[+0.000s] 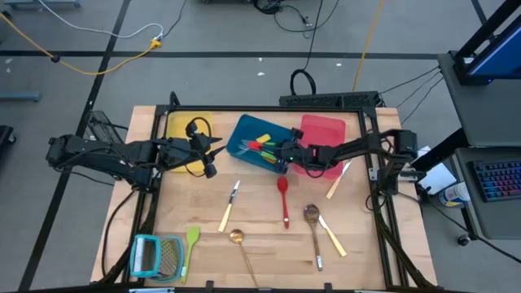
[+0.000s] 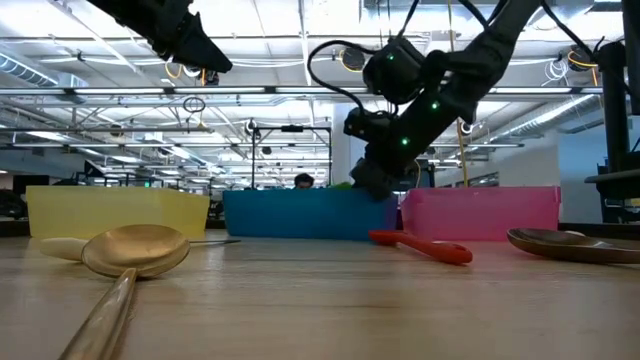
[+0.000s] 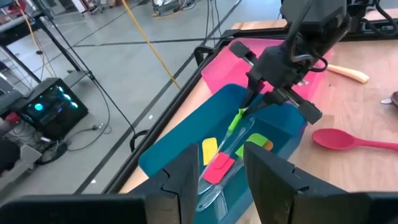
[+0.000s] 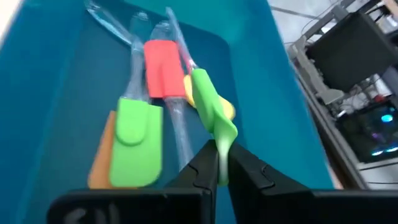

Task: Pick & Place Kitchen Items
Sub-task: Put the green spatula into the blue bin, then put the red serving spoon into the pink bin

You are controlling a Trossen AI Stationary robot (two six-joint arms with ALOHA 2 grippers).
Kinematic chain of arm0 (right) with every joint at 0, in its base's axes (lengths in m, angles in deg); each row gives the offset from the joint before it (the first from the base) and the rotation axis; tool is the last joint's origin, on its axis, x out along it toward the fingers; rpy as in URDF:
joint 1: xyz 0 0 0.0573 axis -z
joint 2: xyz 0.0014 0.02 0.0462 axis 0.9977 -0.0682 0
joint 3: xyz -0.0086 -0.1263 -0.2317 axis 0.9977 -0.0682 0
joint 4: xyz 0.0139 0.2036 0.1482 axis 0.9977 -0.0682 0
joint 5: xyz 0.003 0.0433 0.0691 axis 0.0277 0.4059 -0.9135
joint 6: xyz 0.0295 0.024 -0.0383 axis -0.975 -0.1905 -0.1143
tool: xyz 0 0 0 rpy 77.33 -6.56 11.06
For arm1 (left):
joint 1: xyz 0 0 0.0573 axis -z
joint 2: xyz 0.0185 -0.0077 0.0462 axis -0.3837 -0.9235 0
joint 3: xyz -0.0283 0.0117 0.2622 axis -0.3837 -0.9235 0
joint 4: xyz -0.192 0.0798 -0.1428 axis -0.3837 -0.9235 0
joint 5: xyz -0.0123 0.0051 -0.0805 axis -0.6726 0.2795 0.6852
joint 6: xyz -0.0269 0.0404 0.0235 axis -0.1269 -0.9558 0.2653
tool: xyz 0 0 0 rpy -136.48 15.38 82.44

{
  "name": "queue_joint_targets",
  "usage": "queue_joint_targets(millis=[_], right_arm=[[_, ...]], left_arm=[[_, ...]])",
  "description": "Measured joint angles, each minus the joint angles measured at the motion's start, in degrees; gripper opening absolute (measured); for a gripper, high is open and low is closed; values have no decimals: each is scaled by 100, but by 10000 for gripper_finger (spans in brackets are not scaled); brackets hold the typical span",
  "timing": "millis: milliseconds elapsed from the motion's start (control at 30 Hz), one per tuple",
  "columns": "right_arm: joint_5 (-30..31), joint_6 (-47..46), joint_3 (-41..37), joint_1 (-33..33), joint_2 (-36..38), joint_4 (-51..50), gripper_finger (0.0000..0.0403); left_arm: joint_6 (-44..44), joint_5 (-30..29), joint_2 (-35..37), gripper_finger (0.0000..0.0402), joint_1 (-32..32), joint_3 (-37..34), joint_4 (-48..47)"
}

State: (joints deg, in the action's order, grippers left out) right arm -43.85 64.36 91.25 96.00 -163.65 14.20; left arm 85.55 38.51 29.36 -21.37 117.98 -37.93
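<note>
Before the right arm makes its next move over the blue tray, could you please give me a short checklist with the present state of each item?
1. Right gripper grips the green spatula, jaws shut on its end: ok.
2. Spatula is over the blue tray, inside its walls: ok.
3. Landing place in the tray: red spatula and a second green spatula already lie there, with bare floor beside them: ok.
4. Left gripper, jaws open and empty, hovers at the tray's near edge, apart from the right arm: ok.
5. Height of the held spatula above the tray floor: cannot tell.
</note>
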Motion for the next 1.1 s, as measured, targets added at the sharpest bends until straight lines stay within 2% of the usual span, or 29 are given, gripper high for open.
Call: queue_joint_targets(millis=[367,600,1100], right_arm=[[-5,11,-7,31,-32,208,62],[4,15,-9,31,-34,447,103],[-2,704,-9,-215,-30,1990,166]], left_arm=[[-303,2,-1,134,0,0,-34],[-149,6,-1,134,0,0,-166],[540,9,-1,134,0,1,-654]])
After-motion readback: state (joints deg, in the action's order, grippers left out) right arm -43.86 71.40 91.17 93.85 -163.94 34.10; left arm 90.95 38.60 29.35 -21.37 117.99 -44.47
